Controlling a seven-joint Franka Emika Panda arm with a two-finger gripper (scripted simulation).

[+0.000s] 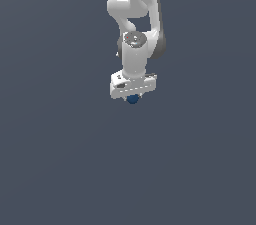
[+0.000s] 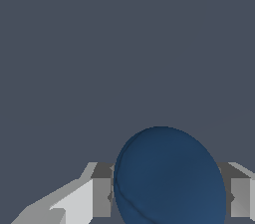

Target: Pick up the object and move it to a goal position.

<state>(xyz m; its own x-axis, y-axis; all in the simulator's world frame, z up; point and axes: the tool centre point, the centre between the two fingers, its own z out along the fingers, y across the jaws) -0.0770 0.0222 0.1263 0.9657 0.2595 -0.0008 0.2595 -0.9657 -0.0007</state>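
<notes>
The dark blue ball (image 1: 132, 99) shows just below the white hand of my arm in the exterior view, near the picture's middle. My gripper (image 1: 132, 97) points down and its jaws stand against the ball's two sides. In the wrist view the ball (image 2: 169, 178) fills the space between the two grey fingers (image 2: 101, 195), which press on it from either side. The gripper is shut on the ball. Whether the ball touches the floor cannot be told.
The white arm (image 1: 137, 14) rises behind the gripper toward the top of the exterior view. The plain grey-blue ground (image 1: 60, 159) spreads all around with no other object or goal marker in sight.
</notes>
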